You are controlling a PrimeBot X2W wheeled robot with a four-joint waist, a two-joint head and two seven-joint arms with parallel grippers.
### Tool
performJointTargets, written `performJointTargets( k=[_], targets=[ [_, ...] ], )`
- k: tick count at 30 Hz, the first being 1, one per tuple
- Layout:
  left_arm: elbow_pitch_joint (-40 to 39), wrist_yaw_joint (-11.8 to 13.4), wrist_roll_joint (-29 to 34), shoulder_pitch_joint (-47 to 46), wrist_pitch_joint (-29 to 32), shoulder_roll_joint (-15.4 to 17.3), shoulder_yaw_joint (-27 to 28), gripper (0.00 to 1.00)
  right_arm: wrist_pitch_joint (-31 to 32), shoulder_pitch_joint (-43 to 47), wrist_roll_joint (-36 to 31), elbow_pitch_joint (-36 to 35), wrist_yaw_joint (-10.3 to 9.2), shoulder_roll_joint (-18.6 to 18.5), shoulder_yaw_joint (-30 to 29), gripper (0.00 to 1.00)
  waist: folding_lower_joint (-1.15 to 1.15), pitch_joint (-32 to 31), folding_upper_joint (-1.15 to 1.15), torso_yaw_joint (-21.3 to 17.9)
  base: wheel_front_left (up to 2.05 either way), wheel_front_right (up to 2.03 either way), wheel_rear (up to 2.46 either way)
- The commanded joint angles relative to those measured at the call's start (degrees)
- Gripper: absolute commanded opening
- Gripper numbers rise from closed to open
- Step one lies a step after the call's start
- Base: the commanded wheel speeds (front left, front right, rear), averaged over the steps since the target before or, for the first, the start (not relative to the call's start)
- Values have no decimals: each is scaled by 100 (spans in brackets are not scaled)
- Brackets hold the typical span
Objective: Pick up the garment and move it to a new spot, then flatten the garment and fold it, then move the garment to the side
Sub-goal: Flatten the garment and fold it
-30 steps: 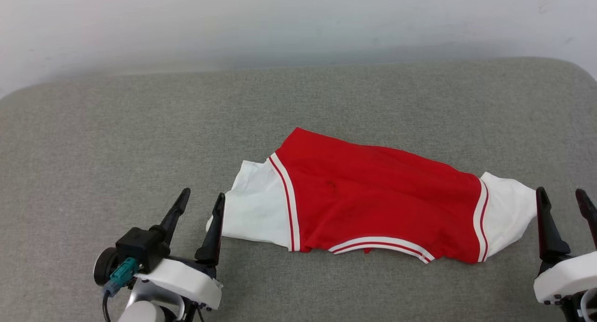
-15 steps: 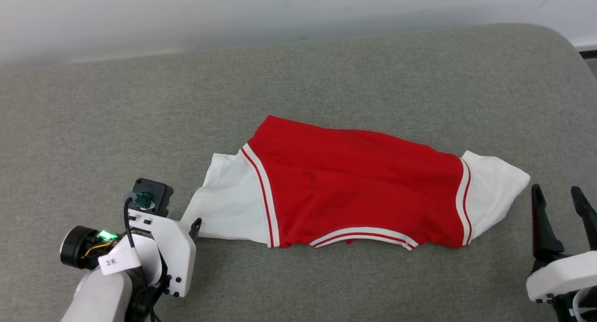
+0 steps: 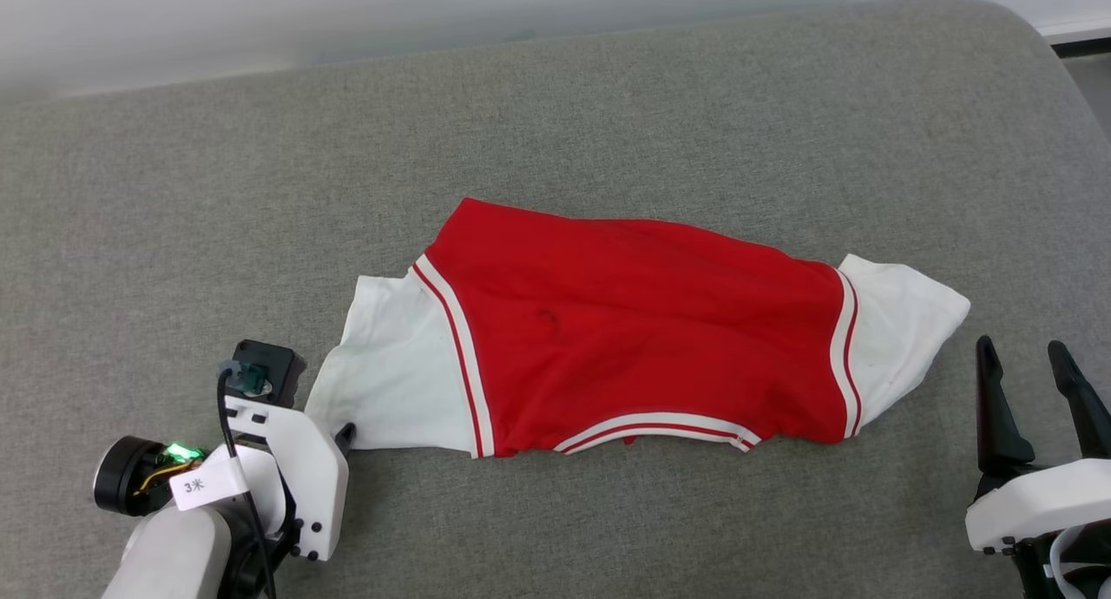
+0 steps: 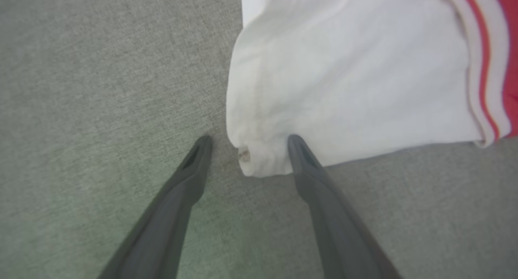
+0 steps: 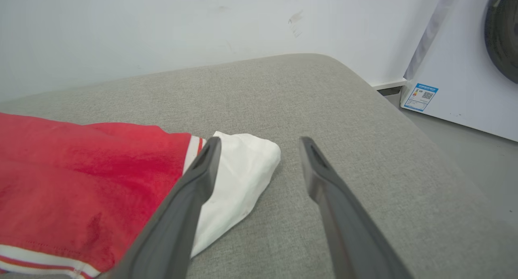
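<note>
The garment (image 3: 634, 347), a red jersey with white sleeves and striped trim, lies spread crosswise on the grey cushion (image 3: 555, 130). My left gripper (image 4: 249, 138) points down at the near corner of its left white sleeve (image 4: 344, 77). It is open and straddles that corner, with one fingertip (image 4: 294, 143) at the sleeve's edge. In the head view the left wrist covers most of its fingers. My right gripper (image 3: 1020, 345) stands open just right of the other white sleeve (image 5: 243, 170), holding nothing.
The cushion's rounded right edge (image 5: 404, 121) drops to the floor, where a white appliance (image 5: 465, 68) stands. A pale wall (image 3: 347, 17) runs along the back of the cushion.
The head camera has shifted, so the whole picture slid. My left arm has turned its fingers downward and come to the left sleeve's corner. The right gripper has moved only a little.
</note>
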Motion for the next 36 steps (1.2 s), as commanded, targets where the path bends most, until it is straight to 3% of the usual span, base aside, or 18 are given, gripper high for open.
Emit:
performJointTargets(
  k=[1, 9, 20, 28, 36],
  targets=[
    [223, -3, -12, 133, 30, -15, -24, 0, 1, -80, -37, 18, -4, 27, -1, 100, 0, 20, 0, 8, 0, 0, 0],
    [-72, 293, -112, 168, -482, -167, 229, 0, 208, 43, -80, 100, -4, -101, -33, 100, 0, -155, 0, 290, 0, 0, 0],
    [-861, 684, -298, 949, -728, -171, 604, 0, 723, 274, -66, 201, -4, -360, -46, 100, 0, -453, 0, 717, 0, 0, 0],
    [-1083, 616, -458, 1182, -835, -391, 410, 0, 2286, 296, -9, 425, -4, -749, -242, 100, 0, -469, 0, 985, 0, 0, 0],
    [-1146, 520, -468, 1019, -845, -404, 269, 0, 3501, -204, 354, 502, -5, -1412, 189, 100, 0, -285, 0, 1120, 0, 0, 0]
  ],
)
